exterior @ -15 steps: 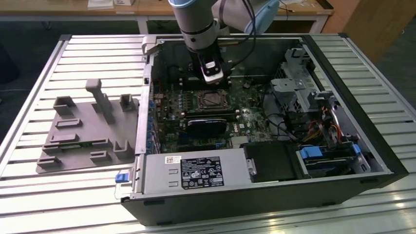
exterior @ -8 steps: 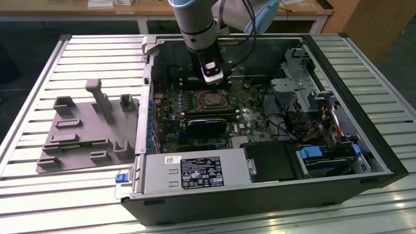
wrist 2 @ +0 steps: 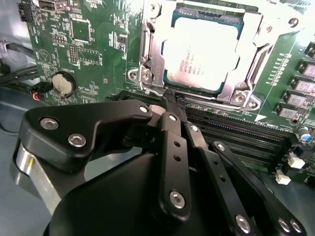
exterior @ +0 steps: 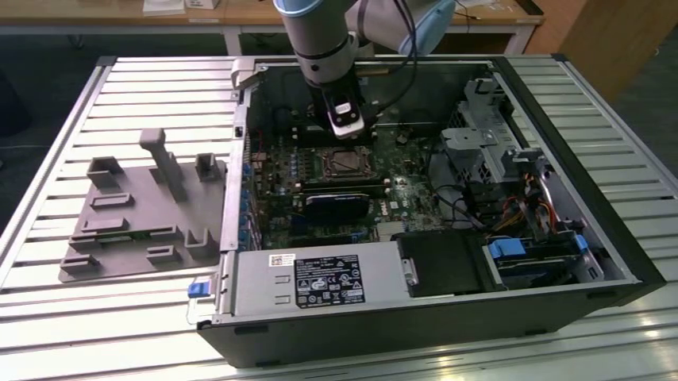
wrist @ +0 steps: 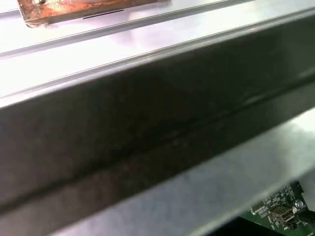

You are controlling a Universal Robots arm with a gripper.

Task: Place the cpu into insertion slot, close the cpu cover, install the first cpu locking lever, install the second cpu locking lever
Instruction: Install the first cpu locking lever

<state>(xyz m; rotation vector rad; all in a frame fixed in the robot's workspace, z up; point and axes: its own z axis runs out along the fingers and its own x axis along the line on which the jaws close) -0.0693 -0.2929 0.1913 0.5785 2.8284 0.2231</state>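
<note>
In the second wrist view the cpu (wrist 2: 201, 53) lies flat in the insertion slot (exterior: 348, 162), its pale silver top showing through the window of the cpu cover (wrist 2: 153, 55). The cover's silver frame lies down over the chip's edges. My gripper (wrist 2: 172, 100) is shut, its black fingers (wrist 2: 170, 147) pressed together with nothing seen between them. The fingertips sit just off the socket's edge, on the side of the memory slots (wrist 2: 236, 132). In the exterior view the gripper (exterior: 350, 143) hangs right behind the socket, inside the open computer case (exterior: 593, 238).
A black card (exterior: 337, 202) lies in front of the socket, with cables and drive bays (exterior: 498, 151) at the exterior view's right. A grey fixture plate (exterior: 143, 214) lies on the table at the left. The case wall (wrist: 157, 123) is close in the first wrist view.
</note>
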